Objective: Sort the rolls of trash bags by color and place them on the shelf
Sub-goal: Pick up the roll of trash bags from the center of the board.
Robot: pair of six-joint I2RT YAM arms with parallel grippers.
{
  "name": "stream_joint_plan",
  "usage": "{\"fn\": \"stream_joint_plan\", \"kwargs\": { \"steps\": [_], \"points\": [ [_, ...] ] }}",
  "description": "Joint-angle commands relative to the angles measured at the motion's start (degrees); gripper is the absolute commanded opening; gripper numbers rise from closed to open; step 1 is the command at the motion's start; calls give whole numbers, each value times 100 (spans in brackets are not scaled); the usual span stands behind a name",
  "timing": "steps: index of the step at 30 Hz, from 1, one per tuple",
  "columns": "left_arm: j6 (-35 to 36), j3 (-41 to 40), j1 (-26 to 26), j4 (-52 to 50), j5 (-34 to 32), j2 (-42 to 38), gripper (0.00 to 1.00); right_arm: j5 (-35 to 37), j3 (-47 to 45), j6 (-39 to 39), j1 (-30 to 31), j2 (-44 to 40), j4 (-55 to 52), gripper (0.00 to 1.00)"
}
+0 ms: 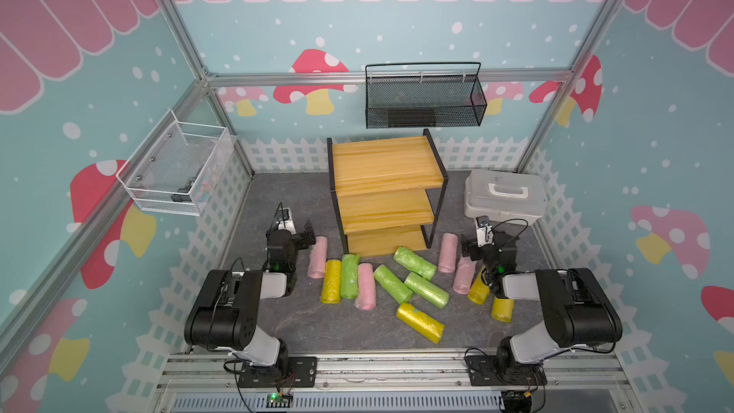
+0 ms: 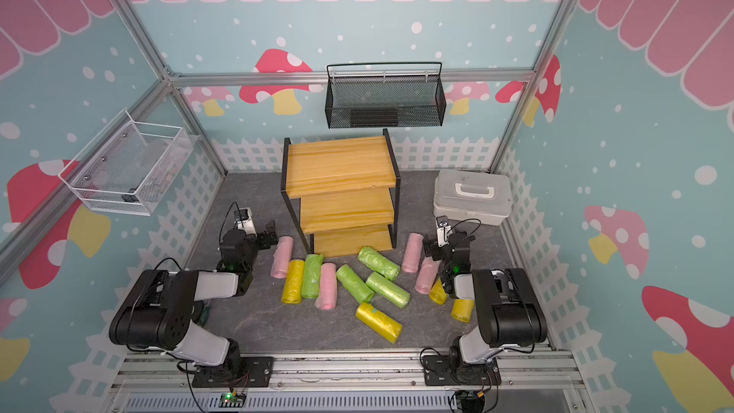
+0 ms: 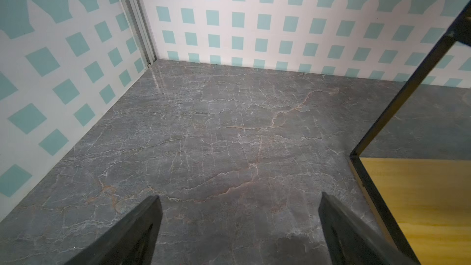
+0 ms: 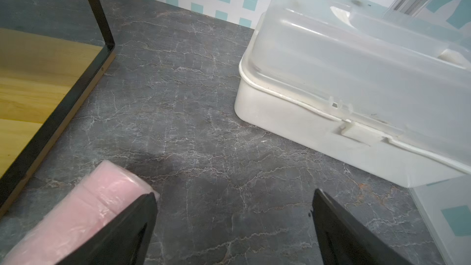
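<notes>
The shelf point(image 1: 385, 192) point(image 2: 341, 188), three stepped wooden boards in a black frame, stands bare at the middle back. Several rolls of trash bags lie on the grey table in front of it: green ones point(image 1: 415, 263), pink ones point(image 1: 366, 286) and yellow ones point(image 1: 420, 323). My left gripper point(image 1: 308, 233) point(image 3: 240, 196) is open over bare table, beside a pink roll point(image 1: 317, 258) and left of the shelf's lowest board point(image 3: 420, 200). My right gripper point(image 1: 467, 249) point(image 4: 234, 192) is open and empty, with a pink roll point(image 4: 84, 207) just outside one finger. Two yellow rolls point(image 1: 502, 309) lie partly under the right arm.
A white plastic case point(image 1: 504, 198) point(image 4: 356, 85) sits at the back right, close ahead of my right gripper. A black mesh basket point(image 1: 425, 97) hangs on the back wall, a white wire basket point(image 1: 174, 168) on the left wall. Fence-patterned walls enclose the table.
</notes>
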Motion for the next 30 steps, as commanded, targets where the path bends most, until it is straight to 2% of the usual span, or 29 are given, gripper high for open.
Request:
{"fn": "stream_joint_plan", "kwargs": {
  "steps": [1, 21, 24, 25, 27, 29, 30],
  "points": [
    [136, -45, 34, -52, 78, -102, 100, -45, 83, -32, 17, -137, -28, 99],
    [108, -43, 62, -74, 113, -110, 99, -115, 111, -5, -21, -125, -52, 98],
    [94, -38, 55, -194, 37, -314, 99, -56, 20, 37, -27, -198, 91, 73],
    [101, 2, 32, -459, 45, -544, 99, 114, -37, 99, -18, -333, 108, 72],
    [146, 139, -80, -1063, -190, -997, 99, 627, -39, 280, 0, -832, -368, 77],
    [56, 268, -254, -1686, -709, -1488, 100, 1290, 196, 669, 28, -1588, -1577, 83],
    [-14, 329, -337, -2002, -904, -1753, 99, 1577, 504, 1097, 33, -1893, -2453, 86]
  ]
}}
